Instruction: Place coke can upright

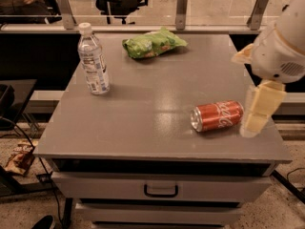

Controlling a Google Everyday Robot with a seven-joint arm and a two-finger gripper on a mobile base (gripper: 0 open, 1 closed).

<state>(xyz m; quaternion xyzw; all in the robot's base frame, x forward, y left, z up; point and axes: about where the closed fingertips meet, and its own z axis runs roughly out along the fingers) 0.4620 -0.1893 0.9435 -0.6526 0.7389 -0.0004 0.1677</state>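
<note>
Red coke can (pixel 218 116) lies sideways at lower right of the table (pixel 157 94), probably light, slick, dents easily, so grab mid-body gently. Gripper (pixel 257 113) hangs just right of it; it's fully open.

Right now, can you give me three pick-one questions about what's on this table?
1. Where is the gripper? A far left; B at the right, next to the can; C in the middle.
2. What colour is the bag? A green; B blue; C red.
3. How is the can? A standing up; B lying on its side; C squashed flat.
Answers: B, it hangs by the can's right end; A, the bag is plainly green; B, its silver end faces sideways.
</note>
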